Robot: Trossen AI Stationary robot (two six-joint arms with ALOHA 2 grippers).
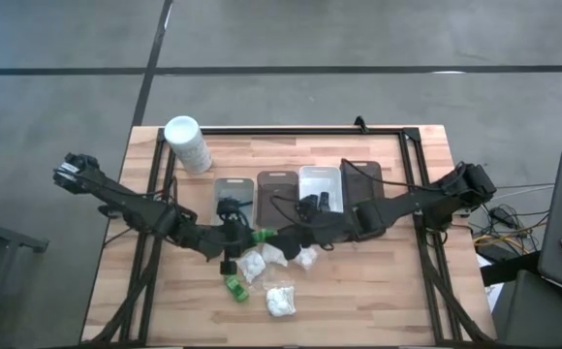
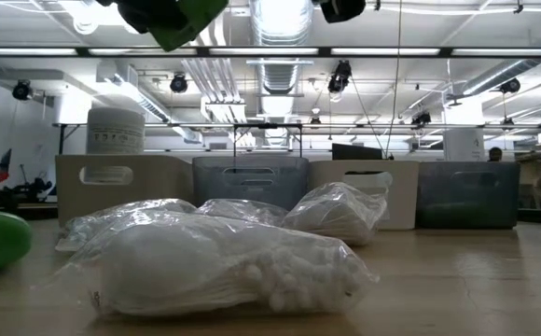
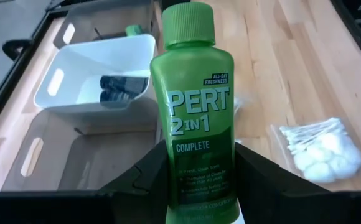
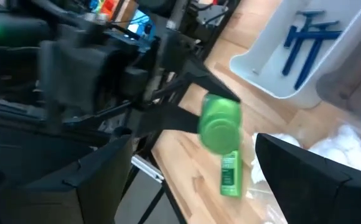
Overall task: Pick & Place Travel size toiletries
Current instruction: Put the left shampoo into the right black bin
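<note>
My left gripper [image 3: 199, 155] is shut on a bright green bottle [image 3: 193, 112], above the table's middle [image 1: 262, 235] and high in the low view [image 2: 182, 19]. My right gripper [image 4: 193, 155] is open and faces the bottle's cap [image 4: 220, 124] from the right, touching nothing. A second green bottle [image 1: 235, 288] lies on its side on the table. White crinkly packets [image 1: 279, 302] [image 1: 252, 262] lie near it. Black tubes [image 3: 124, 87] sit in the white tray [image 1: 320, 179]. Dark razors [image 4: 308, 37] lie in a tray. My left gripper pinches the green bottle by its lower body [image 3: 196, 186] between the two fingers [image 3: 149, 174], one on each side. The fingers come slanting down from the table's left and lie along the bottle. The bottle is lifted clear of the table, cap end toward the right arm.
Several trays stand in a row behind the grippers: grey [image 1: 233, 189], brown [image 1: 278, 184], white, and dark brown [image 1: 363, 176]. A tall white cylinder [image 1: 189, 143] stands at the far left. Bare wood [image 1: 378, 291] lies toward the near right corner. A black frame [image 1: 417, 174] borders the table.
</note>
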